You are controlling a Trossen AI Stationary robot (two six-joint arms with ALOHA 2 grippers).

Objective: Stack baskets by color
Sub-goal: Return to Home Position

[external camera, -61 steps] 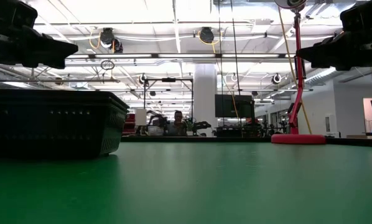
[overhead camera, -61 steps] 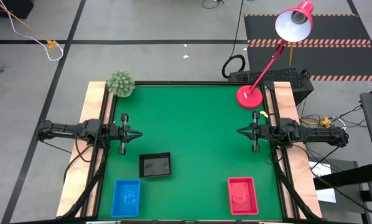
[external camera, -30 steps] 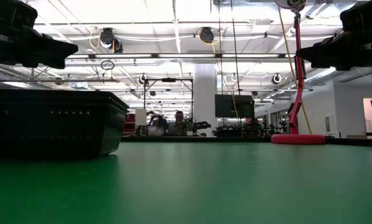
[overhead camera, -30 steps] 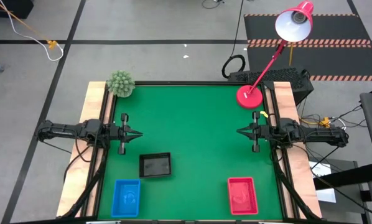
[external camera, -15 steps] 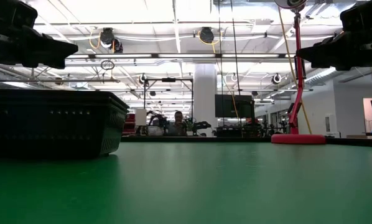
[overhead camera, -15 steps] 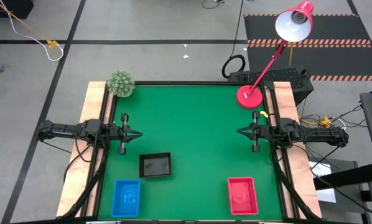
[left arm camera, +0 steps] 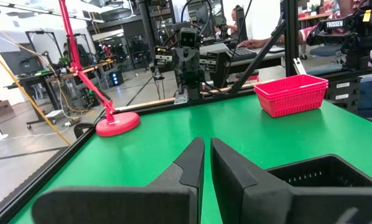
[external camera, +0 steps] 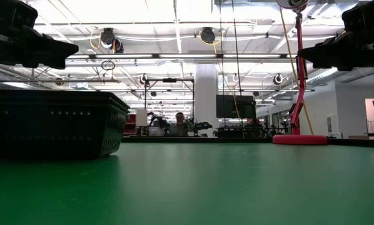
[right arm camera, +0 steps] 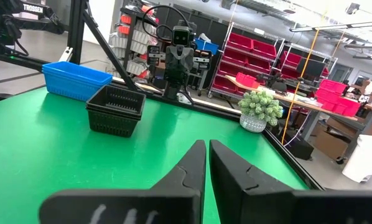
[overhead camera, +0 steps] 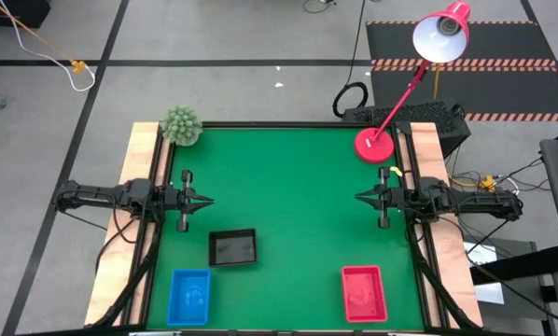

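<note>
The perforated blue stack [overhead camera: 189, 297] is sitting on the green table [overhead camera: 288, 168] on the left arm's side, the black stack [overhead camera: 232, 247] just beside it and the red stack [overhead camera: 364, 293] well apart on the right. The left gripper [overhead camera: 207, 200] and right gripper [overhead camera: 358, 197] are hovering clenched and empty, with nothing changing since earlier.

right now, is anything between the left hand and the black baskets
Nothing visible does. The left hand, shut, hangs over the green mat's left side; only bare mat lies between it and the black baskets. The right hand waits opposite.
</note>
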